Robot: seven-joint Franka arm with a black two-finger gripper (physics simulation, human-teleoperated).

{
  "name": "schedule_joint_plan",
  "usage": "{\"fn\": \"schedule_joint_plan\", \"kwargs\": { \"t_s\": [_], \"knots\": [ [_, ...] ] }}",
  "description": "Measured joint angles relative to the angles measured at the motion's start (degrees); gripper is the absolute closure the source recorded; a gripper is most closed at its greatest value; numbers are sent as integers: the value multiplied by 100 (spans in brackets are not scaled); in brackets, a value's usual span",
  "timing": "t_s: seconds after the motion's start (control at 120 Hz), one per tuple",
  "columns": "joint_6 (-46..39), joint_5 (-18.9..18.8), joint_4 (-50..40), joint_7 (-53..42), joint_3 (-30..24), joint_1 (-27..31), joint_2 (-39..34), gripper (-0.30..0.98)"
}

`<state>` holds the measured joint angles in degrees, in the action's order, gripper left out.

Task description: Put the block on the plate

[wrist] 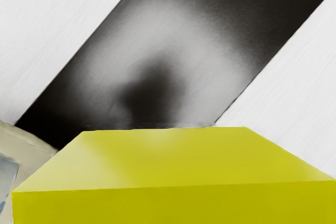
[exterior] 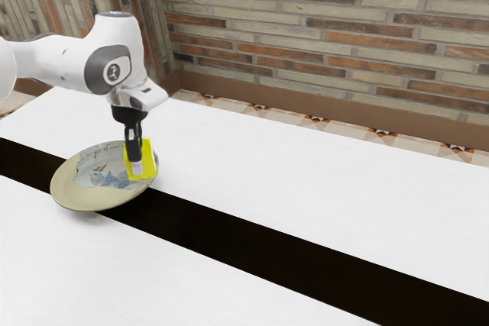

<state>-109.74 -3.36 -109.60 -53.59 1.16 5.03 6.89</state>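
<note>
OK so I've got the yellow block [exterior: 149, 156] clamped in my gripper [exterior: 139, 164], as far as I can judge. One finger lies flat against its near face; the other side is hidden behind the block, but the thing looks held up, so I'm calling it a grip. In the exterior view it overlaps the plate's [exterior: 66, 193] rim on that view's right side. In the wrist view the rim peeks out past one corner of the block, with the dark strip [wrist: 210, 30] beyond, so I don't think I'm centred.

The step in hand, I'd say, is carrying it in over the plate. I'd go sideways first, toward the exterior view's left, with enough height to clear the rim (can't tell how much I have, so a touch higher wouldn't hurt). Then straight down over the painted middle, block level, slowly. Let go only once its underside meets the plate; dropping it could bounce it or leave it leaning on the sloped edge. Spread both fingers evenly, then back straight up so neither drags it.
</note>
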Motion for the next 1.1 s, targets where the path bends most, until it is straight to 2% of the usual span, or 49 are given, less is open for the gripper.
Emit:
{"fn": "schedule_joint_plan", "kwargs": {
  "t_s": [0.142, 0.325, 0.792, 1.1],
  "knots": [
    [-14, -229, 45, -149, 217, 114, 40, 30],
    [-324, -316, 207, -404, 767, 219, 303, 30],
    [-863, -271, 705, -880, 824, 636, 1591, 29],
    [-875, -224, 701, -1060, 789, 563, 1573, 9]
  ]
}}
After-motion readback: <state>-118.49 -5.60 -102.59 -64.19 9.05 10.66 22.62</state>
